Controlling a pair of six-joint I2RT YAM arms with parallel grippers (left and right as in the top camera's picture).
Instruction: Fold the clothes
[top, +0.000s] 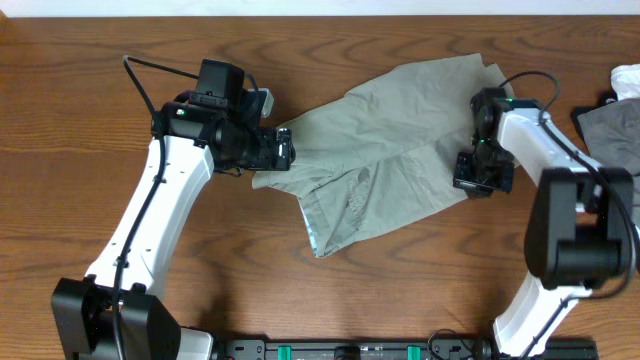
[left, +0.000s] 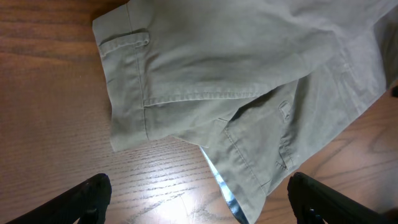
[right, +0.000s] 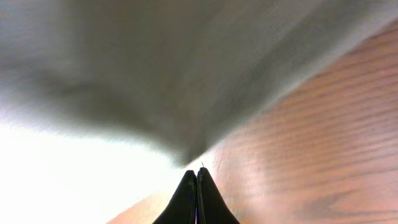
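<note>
R gripper (right: 198, 177) tips clenched tight together, shorts (right: 155, 74) edge right at tips; can't tell if pinched. L gripper (left: 199, 183) jaws wide apart, shorts just ahead, untouched. Shorts lie rumpled mid-table (top: 80, 60) betw. arms.

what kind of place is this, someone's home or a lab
Most likely a robotics lab bench, not a home: a left arm and right arm stand at a wooden table, khaki shorts lie between them, and more clothing waits at the right edge.
</note>
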